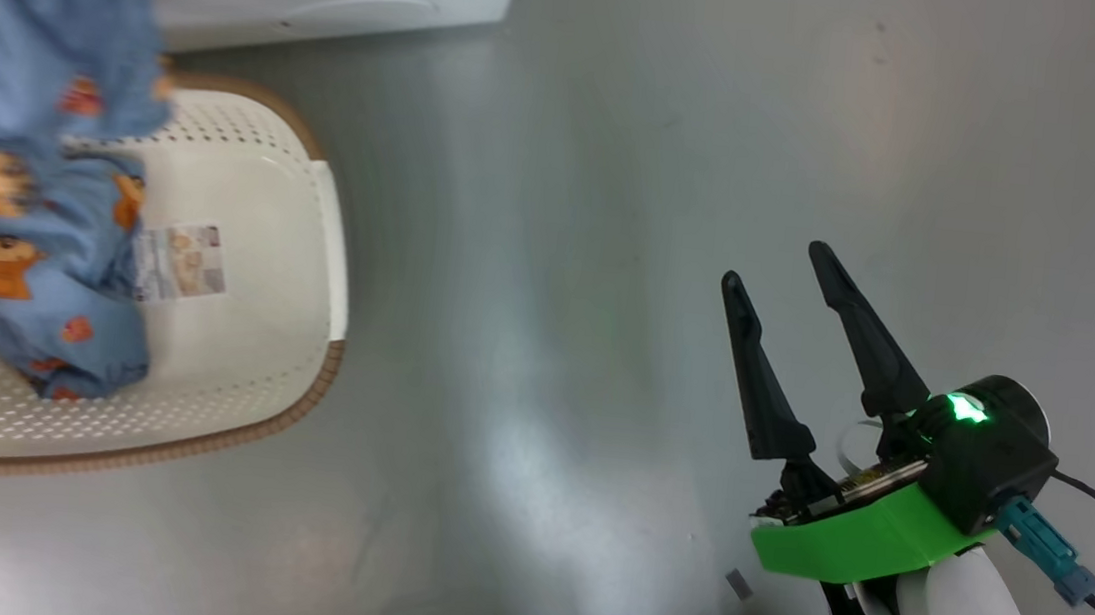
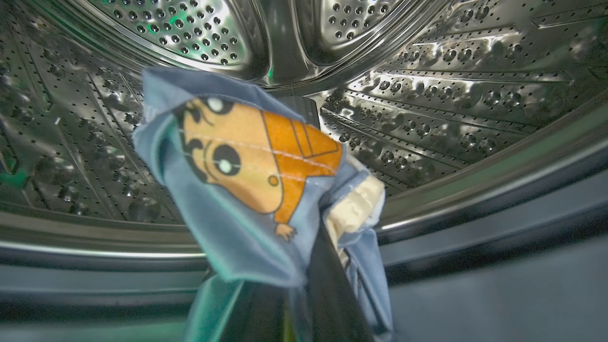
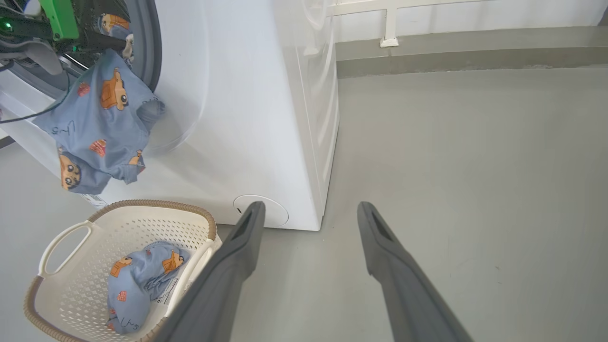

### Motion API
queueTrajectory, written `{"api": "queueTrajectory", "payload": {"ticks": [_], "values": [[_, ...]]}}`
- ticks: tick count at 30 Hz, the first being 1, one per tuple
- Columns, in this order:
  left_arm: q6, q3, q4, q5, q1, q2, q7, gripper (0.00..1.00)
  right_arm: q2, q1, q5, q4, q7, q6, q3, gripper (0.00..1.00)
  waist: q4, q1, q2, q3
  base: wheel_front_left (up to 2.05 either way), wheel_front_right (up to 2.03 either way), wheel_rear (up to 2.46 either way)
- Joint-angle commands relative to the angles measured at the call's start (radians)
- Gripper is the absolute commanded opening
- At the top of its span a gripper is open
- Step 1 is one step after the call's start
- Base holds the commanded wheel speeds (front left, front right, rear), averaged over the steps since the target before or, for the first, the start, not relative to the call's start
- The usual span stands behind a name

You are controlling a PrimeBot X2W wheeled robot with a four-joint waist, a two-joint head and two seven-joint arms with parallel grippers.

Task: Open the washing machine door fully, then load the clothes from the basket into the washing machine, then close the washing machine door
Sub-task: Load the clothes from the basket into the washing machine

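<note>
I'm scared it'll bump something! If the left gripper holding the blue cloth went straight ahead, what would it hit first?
Probably the shiny steel drum: the left gripper, shut on the blue cloth, points right into it. How far off the drum is, I can't tell.

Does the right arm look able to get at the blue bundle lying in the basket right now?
Probably yes. The right end effector is open and empty over bare floor beside the basket, and the bundle lies uncovered inside, with nothing between them.
</note>
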Motion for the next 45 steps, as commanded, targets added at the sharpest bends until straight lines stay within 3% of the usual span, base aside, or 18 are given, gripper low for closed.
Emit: {"api": "queueTrajectory", "payload": {"ticks": [1,7,13,24,32,34,39,40,41,42,43,45], "values": [[0.014,0.014,-0.041,0.016,-0.047,0.069,-0.009,0.0,0.001,0.003,0.01,-0.014,-0.011,0.002,0.032,1.0,-0.041,0.0,-0.0001,0.043,0.0,0.0,0.0],[0.07,0.027,-0.082,0.039,-0.11,0.116,-0.071,0.0,0.001,-0.018,0.025,-0.019,-0.012,0.002,0.052,1.0,-0.065,0.0,-0.0001,0.072,0.0,0.0,0.0],[0.126,0.029,-0.152,0.086,-0.159,0.15,-0.236,0.0,0.001,-0.031,0.041,-0.018,-0.012,0.002,0.074,1.0,-0.085,0.0,-0.0001,0.093,0.0,0.0,0.0],[0.158,0.025,-0.228,0.135,-0.241,0.168,-0.477,0.0,0.001,-0.041,0.058,-0.007,-0.012,0.002,0.099,1.0,-0.101,0.0,-0.0001,0.109,0.0,0.0,0.0],[0.151,0.029,-0.248,0.144,-0.205,0.176,-0.494,0.0,0.001,-0.047,0.061,-0.01,-0.012,0.002,0.096,1.0,-0.091,0.0,-0.0001,0.121,0.0,0.0,0.0],[0.13,0.03,-0.182,0.111,-0.183,0.16,-0.414,0.0,0.001,-0.047,0.061,-0.006,-0.012,0.002,0.095,1.0,-0.086,0.0,-0.0001,0.122,0.0,0.0,0.0],[0.106,0.023,-0.11,0.082,-0.188,0.147,-0.328,0.0,0.001,-0.054,0.061,-0.001,-0.012,0.002,0.096,1.0,-0.079,0.0,-0.0001,0.13,0.0,0.0,0.0],[0.105,0.023,-0.099,0.077,-0.19,0.144,-0.316,0.29,0.001,-0.056,0.061,0.0,-0.012,0.002,0.096,1.0,-0.079,0.0,-0.0001,0.13,0.0,0.0,0.0],[0.102,0.02,-0.089,0.075,-0.192,0.144,-0.306,0.46,0.001,-0.057,0.061,0.001,-0.012,0.002,0.097,1.0,-0.08,0.0,-0.0001,0.131,0.0,0.0,0.0],[0.1,0.018,-0.082,0.074,-0.194,0.143,-0.301,0.81,0.001,-0.058,0.061,0.002,-0.012,0.002,0.097,1.0,-0.08,0.0,-0.0001,0.131,0.0,0.0,0.0],[0.1,0.016,-0.075,0.073,-0.195,0.142,-0.296,1.0,0.001,-0.059,0.061,0.003,-0.012,0.002,0.096,1.0,-0.08,0.0,-0.0001,0.131,0.0,0.0,0.0],[0.099,0.009,-0.061,0.075,-0.197,0.143,-0.287,1.0,0.001,-0.06,0.062,0.004,-0.012,0.002,0.094,1.0,-0.079,0.0,-0.0001,0.13,0.0,0.0,0.0]]}}
